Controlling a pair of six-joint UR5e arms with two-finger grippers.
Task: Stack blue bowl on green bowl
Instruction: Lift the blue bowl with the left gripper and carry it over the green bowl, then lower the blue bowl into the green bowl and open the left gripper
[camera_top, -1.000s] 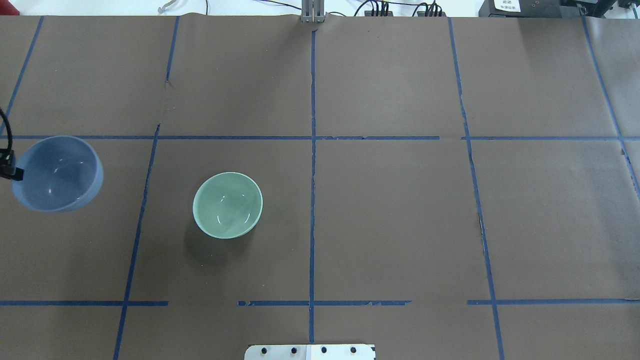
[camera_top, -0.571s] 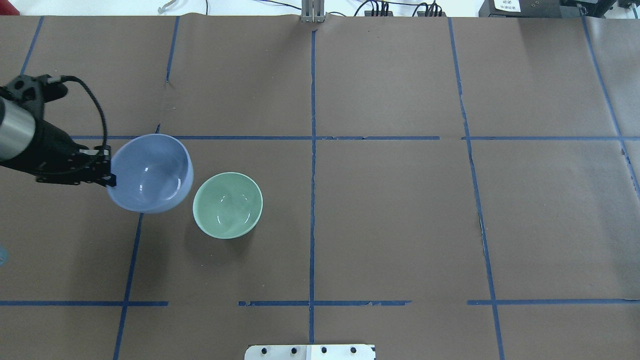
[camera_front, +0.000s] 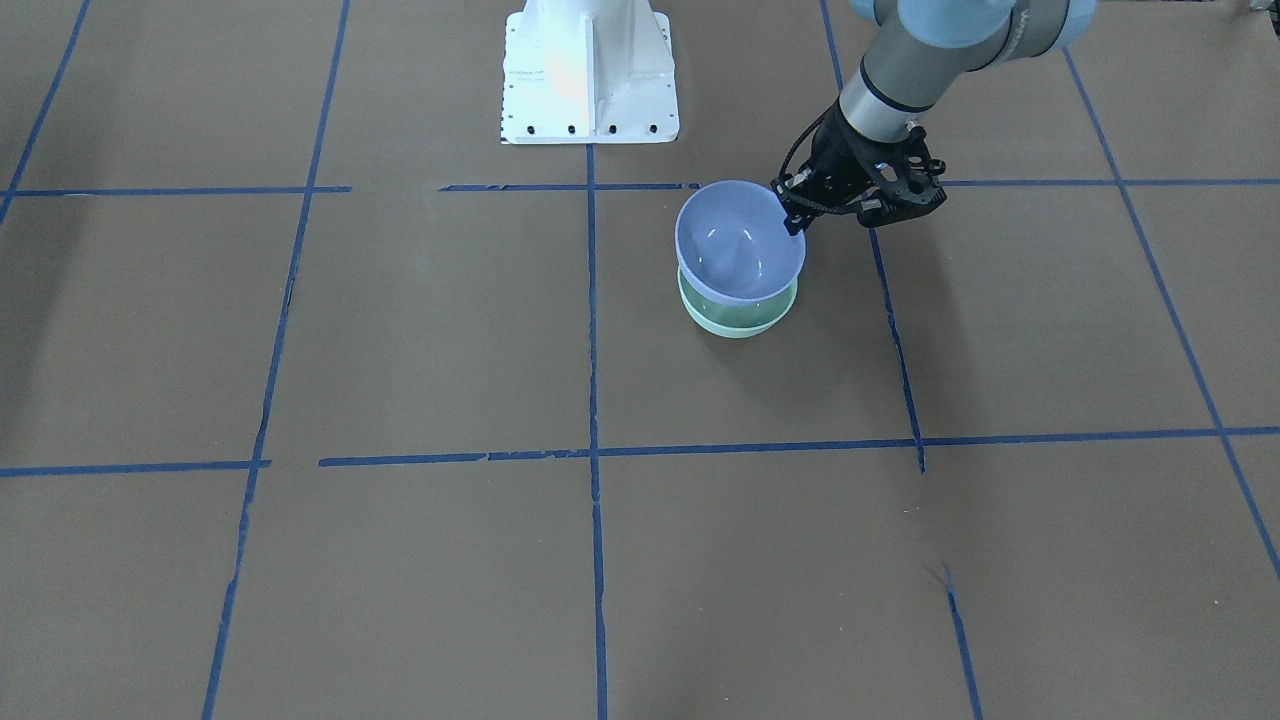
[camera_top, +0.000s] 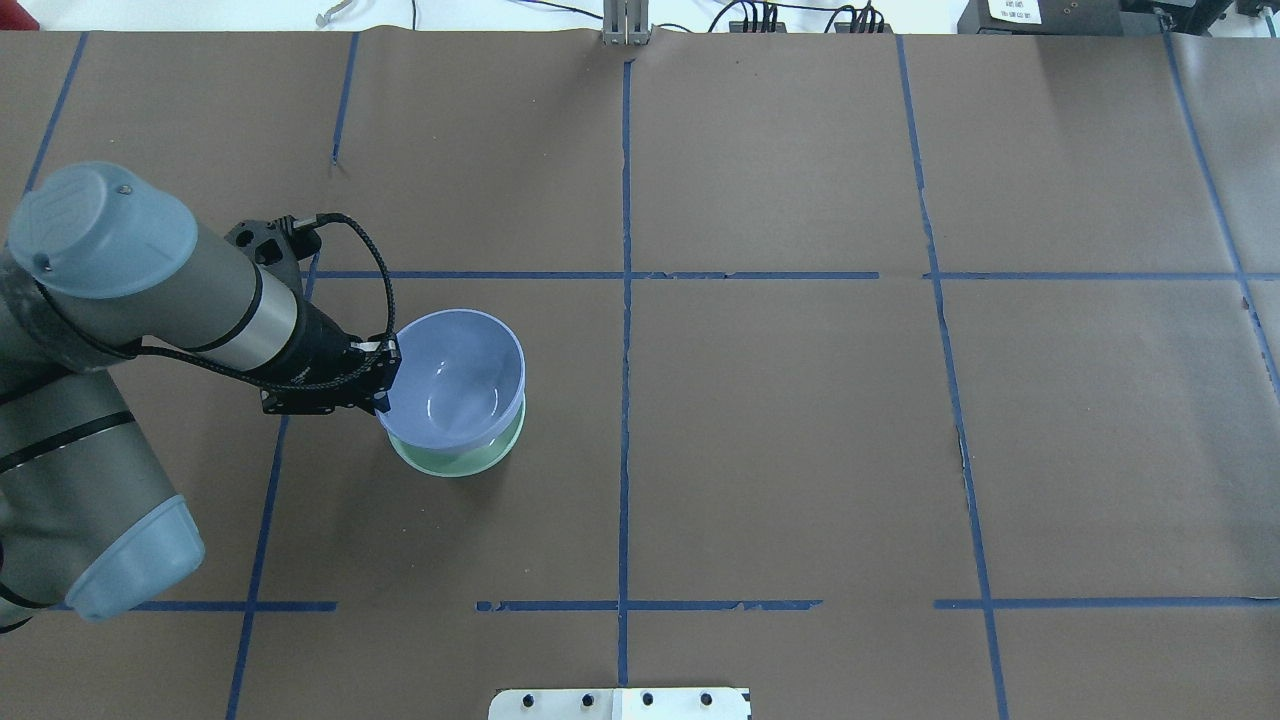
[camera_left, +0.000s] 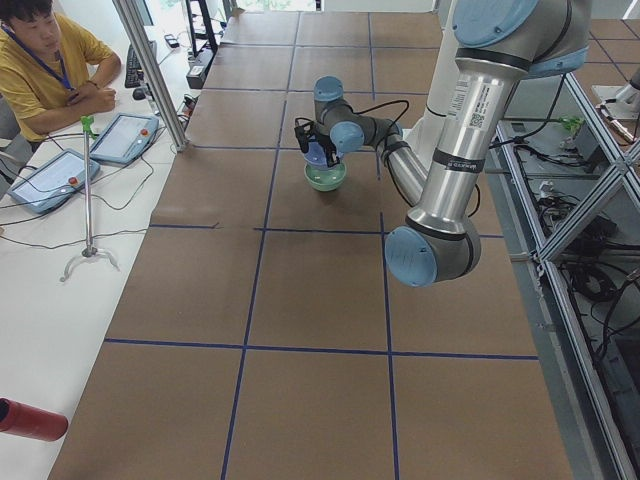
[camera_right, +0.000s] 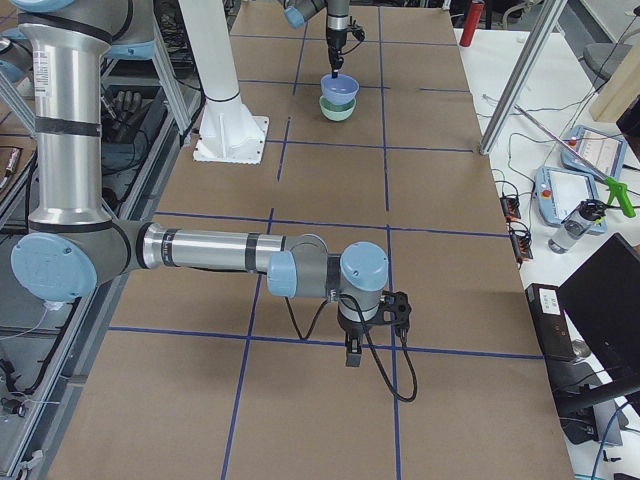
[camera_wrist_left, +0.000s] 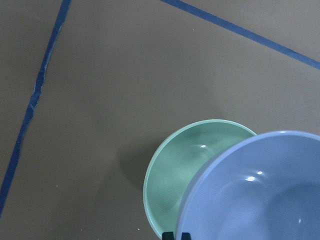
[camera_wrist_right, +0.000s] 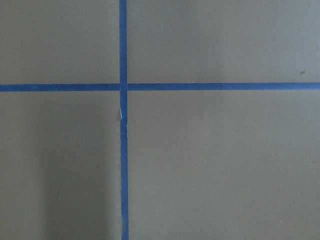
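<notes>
The left arm (camera_top: 150, 290) comes in from the overhead view's left border and takes up the near-left part of the table (camera_top: 800, 430), so room is tight on that side. The left gripper (camera_top: 388, 372) is pinching the left rim of the blue bowl (camera_top: 455, 375). The blue bowl hangs upright over the green bowl (camera_top: 455, 464) and covers most of it, leaving only a mint crescent along the near side. In the left wrist view the blue rim sits higher than the green rim and is shifted to one side, with part of the green inside uncovered. Whether the two bowls touch cannot be told. Both are left of the middle one of the blue tape lines (camera_top: 625, 420), inside one taped square and well away from every table edge. To their right the brown table lies open as far as its right border.

A second ago the blue bowl was at the overhead view's left border, well apart from the green bowl. A little later it hung just beside the green bowl's left rim, and now it is over it. The green bowl has not moved.

The right gripper (camera_right: 352, 358) points down near a tape crossing toward the table's right end, far from the bowls. Whether it is spread or pressed together cannot be told. The white base plate (camera_front: 588, 75) stands on the robot's side, near the bowls' square. An operator (camera_left: 45, 70) in a yellow shirt sits across the table from the robot.
</notes>
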